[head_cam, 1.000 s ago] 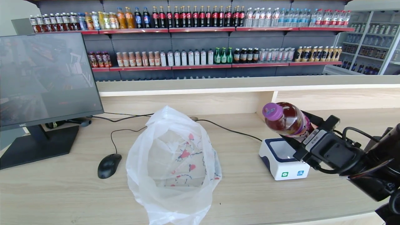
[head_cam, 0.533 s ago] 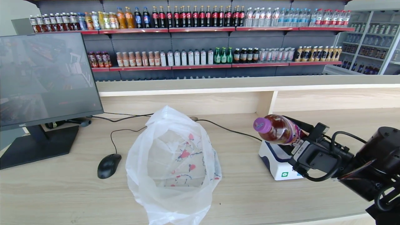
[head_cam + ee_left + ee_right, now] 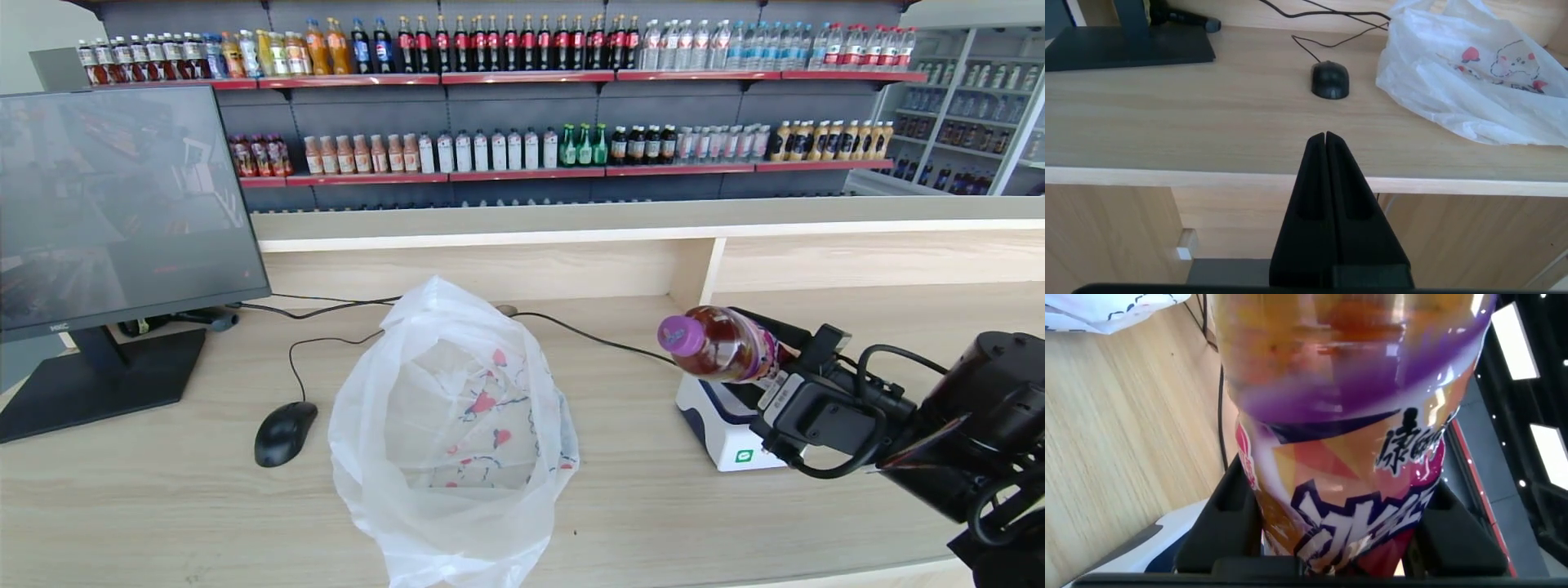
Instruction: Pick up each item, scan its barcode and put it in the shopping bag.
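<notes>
My right gripper (image 3: 771, 359) is shut on a bottle of brown drink (image 3: 718, 345) with a purple cap and purple label. The bottle lies almost level, cap toward the bag, just above the white barcode scanner (image 3: 722, 420). The right wrist view has the bottle (image 3: 1347, 416) held between the black fingers (image 3: 1221, 514), with the scanner (image 3: 1167, 539) below. The white plastic shopping bag (image 3: 453, 433) stands open at the middle of the counter. My left gripper (image 3: 1326, 139) is shut with nothing in it, in front of the counter's front edge; the bag (image 3: 1470, 73) lies beyond it.
A black mouse (image 3: 285, 432) with its cable lies left of the bag. A monitor (image 3: 122, 204) on a black stand occupies the far left. A raised wooden ledge (image 3: 653, 220) runs behind the counter, with shelves of bottles beyond. A cable (image 3: 604, 343) runs to the scanner.
My right gripper has lowered and tipped the bottle from a raised tilt to nearly level over the scanner, shifting it slightly left. The left arm has stayed still.
</notes>
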Available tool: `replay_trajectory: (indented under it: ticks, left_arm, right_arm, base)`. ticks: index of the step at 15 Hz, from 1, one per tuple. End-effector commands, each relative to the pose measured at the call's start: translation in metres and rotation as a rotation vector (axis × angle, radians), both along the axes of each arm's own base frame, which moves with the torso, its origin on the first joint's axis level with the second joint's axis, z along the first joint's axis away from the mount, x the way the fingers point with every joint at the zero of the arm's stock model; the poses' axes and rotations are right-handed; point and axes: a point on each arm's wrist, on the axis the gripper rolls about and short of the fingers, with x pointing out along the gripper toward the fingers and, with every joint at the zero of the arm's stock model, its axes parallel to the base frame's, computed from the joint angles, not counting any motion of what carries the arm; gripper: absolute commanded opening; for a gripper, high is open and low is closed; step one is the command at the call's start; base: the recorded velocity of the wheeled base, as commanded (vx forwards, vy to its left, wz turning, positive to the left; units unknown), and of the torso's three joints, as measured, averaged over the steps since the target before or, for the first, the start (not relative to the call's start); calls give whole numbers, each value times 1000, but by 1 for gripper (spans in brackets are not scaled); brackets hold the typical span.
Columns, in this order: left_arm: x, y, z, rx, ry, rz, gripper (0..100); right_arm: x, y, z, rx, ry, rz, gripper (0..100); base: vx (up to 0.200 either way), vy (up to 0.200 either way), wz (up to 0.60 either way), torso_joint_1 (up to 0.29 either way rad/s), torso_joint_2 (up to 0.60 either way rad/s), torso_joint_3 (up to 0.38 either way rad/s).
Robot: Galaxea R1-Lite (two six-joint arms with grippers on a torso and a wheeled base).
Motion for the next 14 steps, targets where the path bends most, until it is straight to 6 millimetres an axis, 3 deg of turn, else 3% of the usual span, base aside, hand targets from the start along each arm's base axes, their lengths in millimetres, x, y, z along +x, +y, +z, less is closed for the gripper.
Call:
replay_trajectory:
  ticks: [1,5,14]
  left_arm:
    - [0,0,0,0,-1,0,0]
    - [0,0,0,0,0,0,0]
    - [0,0,0,0,0,0,0]
  right_arm:
    - [1,-1,-3,-9,5,-4,0]
    - [11,1,-6,-10,12,-2,0]
    - [8,-1,-11,-17,32,-5,0]
  base:
    - [0,0,0,0,0,0]
    - [0,0,0,0,0,0]
    - [0,0,0,0,0,0]
